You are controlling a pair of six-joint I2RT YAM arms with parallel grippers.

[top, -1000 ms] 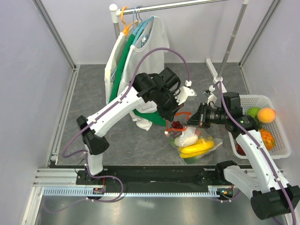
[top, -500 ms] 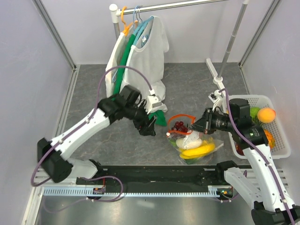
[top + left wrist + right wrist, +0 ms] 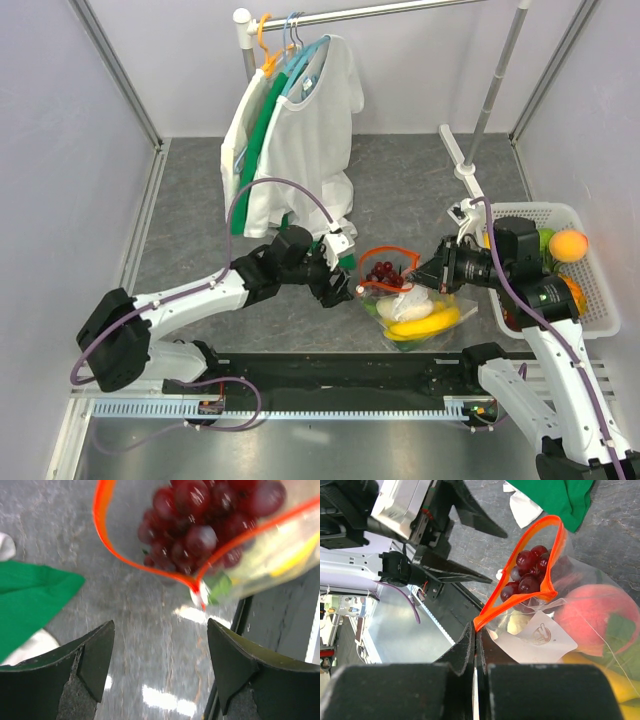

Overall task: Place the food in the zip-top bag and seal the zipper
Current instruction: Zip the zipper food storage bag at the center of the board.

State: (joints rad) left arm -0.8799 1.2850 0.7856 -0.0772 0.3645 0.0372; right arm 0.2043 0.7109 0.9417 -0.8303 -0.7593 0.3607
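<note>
Two arms: both reach to the centre-right of the top view
Zip-top bag (image 3: pixel 392 312): lies on the grey table (image 3: pixel 200 200) right of centre, mouth toward the top of the frame
Zipper (image 3: pixel 388 248): unsealed, gaping as an orange loop; its left corner sits at upper centre of the left wrist view
Food: dark red grapes (image 3: pixel 380 268) just inside the mouth, a white piece (image 3: pixel 405 298) below them, yellow bananas (image 3: pixel 425 322) at the bag's lower end
Left gripper (image 3: pixel 345 287): jaws spread wide with nothing between them, low over the table just left of the mouth; its fingers (image 3: pixel 95 655) frame bare table
Right gripper (image 3: pixel 428 272): closed tight, pinching the zipper's right end
Basket (image 3: pixel 603 275): white, at the right edge, holding an orange fruit (image 3: pixel 568 245) and a green one (image 3: pixel 541 238)
Shirts (image 3: pixel 300 130): white and green, hanging from a rail at upper centre
</note>
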